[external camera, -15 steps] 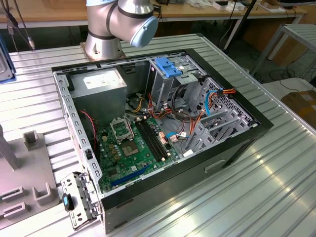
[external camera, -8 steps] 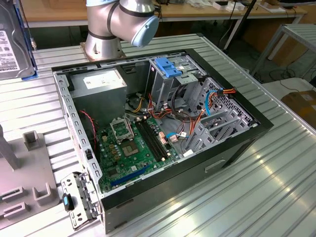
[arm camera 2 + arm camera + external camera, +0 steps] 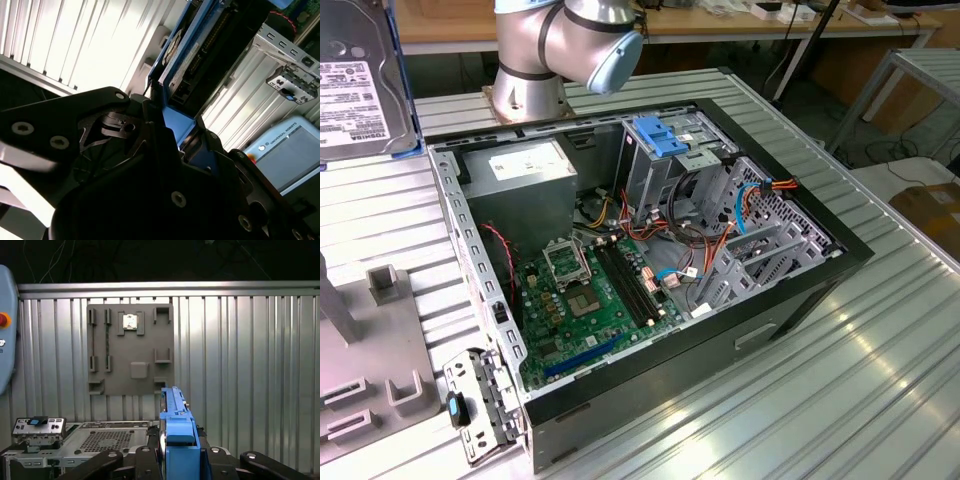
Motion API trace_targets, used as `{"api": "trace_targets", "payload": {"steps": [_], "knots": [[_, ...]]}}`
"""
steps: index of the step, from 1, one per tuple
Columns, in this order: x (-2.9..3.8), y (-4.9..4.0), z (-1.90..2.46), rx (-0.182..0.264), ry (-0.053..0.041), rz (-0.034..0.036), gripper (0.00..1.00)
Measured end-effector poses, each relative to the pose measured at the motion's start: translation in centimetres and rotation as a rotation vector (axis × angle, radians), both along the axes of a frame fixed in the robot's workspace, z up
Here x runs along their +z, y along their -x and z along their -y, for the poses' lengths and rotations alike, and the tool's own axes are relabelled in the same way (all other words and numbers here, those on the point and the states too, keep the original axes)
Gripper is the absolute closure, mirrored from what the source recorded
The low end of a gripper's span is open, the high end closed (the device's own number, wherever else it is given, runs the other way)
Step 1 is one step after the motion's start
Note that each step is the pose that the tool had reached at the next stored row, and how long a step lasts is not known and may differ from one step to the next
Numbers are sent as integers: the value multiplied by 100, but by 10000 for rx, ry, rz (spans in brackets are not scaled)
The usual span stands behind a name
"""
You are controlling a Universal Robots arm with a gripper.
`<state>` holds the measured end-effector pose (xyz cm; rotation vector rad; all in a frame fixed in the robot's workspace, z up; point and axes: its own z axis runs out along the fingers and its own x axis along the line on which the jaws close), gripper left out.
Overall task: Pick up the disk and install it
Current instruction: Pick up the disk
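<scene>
Clamping my end effector point(image 3: 178, 462) on the disk point(image 3: 175, 422) at its blue carrier point(image 3: 176, 125), I am holding it off the worktop point(image 3: 240, 365); its white printed label point(image 3: 345, 95) is showing in the exterior view.

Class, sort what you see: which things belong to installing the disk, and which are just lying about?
Job in hand: grey metal disk in blue plastic carrier; black gripper clamped on it; open black computer case.
Lying about: flat grey plastic holder board; pale blue pendant with red button.
</scene>
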<state>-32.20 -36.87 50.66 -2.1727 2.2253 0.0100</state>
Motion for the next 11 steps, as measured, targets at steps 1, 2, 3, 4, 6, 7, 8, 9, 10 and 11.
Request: {"api": "trace_targets", "payload": {"steps": [1, 2, 3, 4, 6, 7, 8, 9, 10, 11], "knots": [[-1, -24, 0, 0, -1, 1, 63], [-2, -63, 0, 0, 0, 0, 63], [-4, -103, 0, 0, 0, 0, 63], [-5, -136, 0, 0, 1, -1, 63], [-7, -191, 0, -1, 0, 0, 63], [-8, -219, 0, 0, -1, 0, 63], [-10, -269, 0, 0, 0, 1, 63], [-11, -326, 0, 0, 0, 0, 63], [-14, -420, 0, 0, 1, 0, 63], [-16, -463, 0, 0, -1, 1, 63]]}}
